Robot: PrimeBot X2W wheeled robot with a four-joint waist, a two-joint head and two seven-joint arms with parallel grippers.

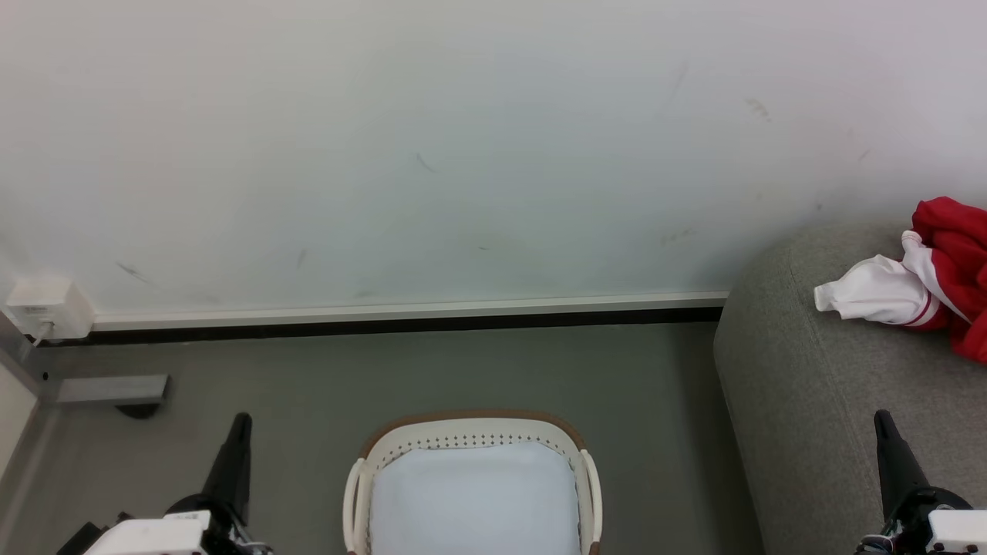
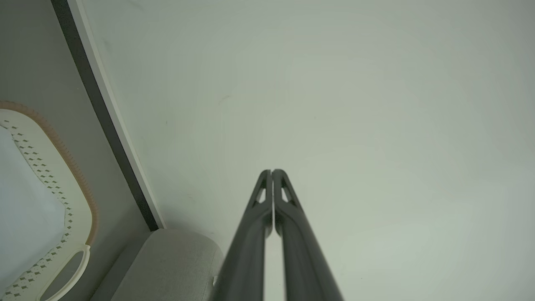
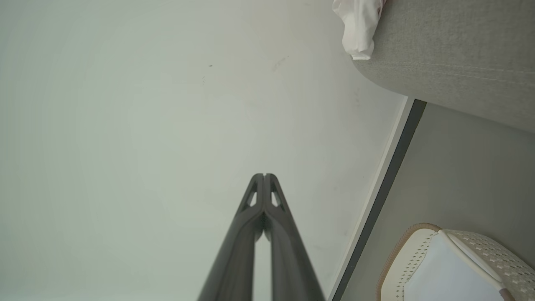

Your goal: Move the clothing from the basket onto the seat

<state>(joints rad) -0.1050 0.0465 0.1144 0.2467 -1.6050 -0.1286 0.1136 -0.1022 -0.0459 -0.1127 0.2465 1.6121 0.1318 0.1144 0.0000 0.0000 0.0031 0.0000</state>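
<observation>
The red and white clothing [image 1: 937, 281] lies bunched on the grey seat [image 1: 817, 385] at the right edge of the head view; its white cuff [image 3: 358, 25] hangs over the seat's edge [image 3: 451, 62] in the right wrist view. The cream basket [image 1: 472, 432] with a brown rim stands on the floor at bottom centre, holding only a pale blue-white liner [image 1: 474, 501]. My left gripper [image 1: 241, 420] is shut at the lower left, beside the basket [image 2: 62, 200]. My right gripper [image 1: 881, 418] is shut at the lower right, in front of the seat. Both hold nothing.
A white wall [image 1: 463, 154] with a pale baseboard [image 1: 409, 312] runs behind the basket. A white socket box [image 1: 46, 308] and a grey metal foot [image 1: 112, 389] sit at the far left. Grey floor [image 1: 655, 385] separates basket and seat.
</observation>
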